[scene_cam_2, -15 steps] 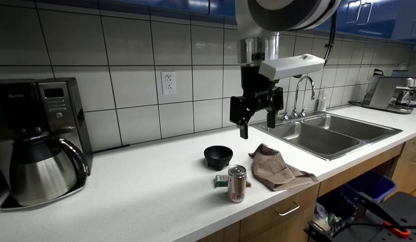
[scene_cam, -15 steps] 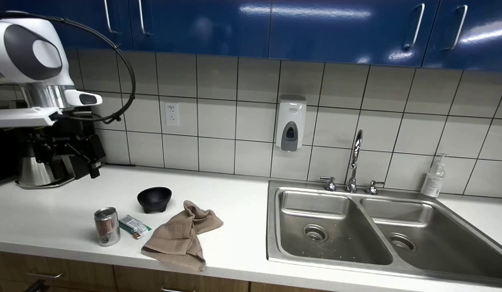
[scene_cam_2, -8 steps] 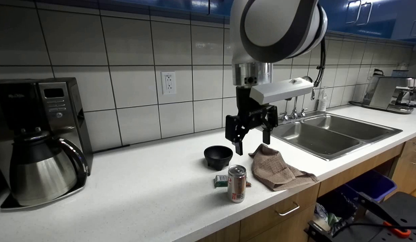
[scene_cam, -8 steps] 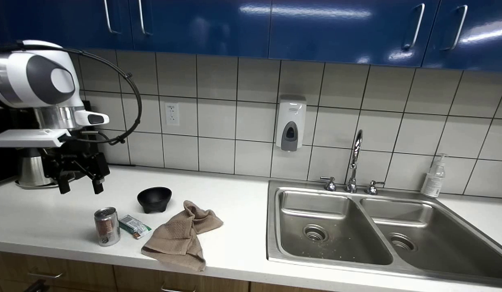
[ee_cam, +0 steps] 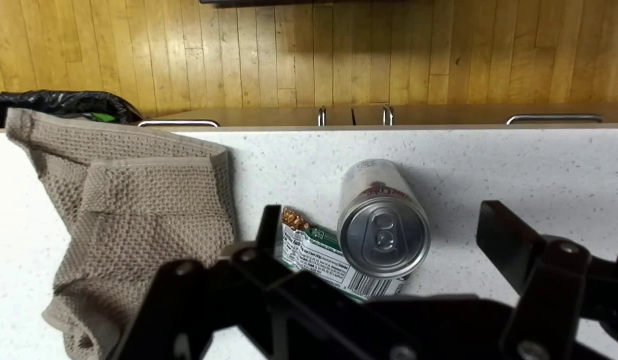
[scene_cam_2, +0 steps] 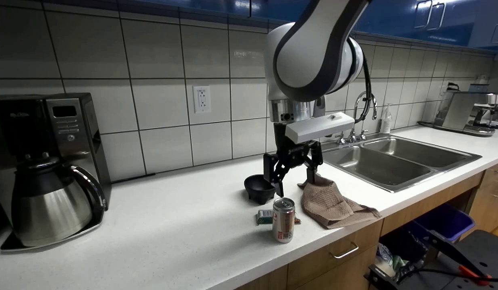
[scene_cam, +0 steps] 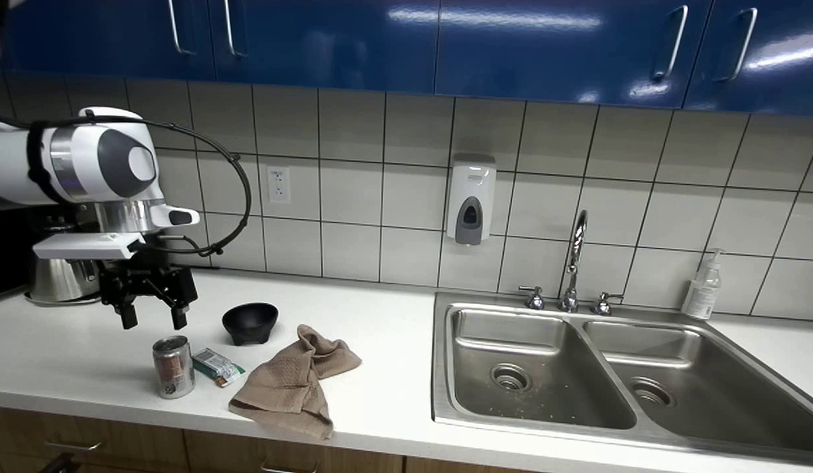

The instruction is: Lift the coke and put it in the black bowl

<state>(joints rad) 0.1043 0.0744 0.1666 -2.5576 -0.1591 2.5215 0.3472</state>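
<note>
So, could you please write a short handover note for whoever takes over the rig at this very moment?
Gripper: open, holding nothing, in the air above the counter.
Coke can: upright on the counter near its front edge, a snack bar close beside it.
Black bowl: upright on the counter, nearer the wall than the can.
Done: neither the lift nor the placing.
Left: grip the can, lift it, put it in the bowl. The snack bar may crowd the grip, so go carefully.
</note>
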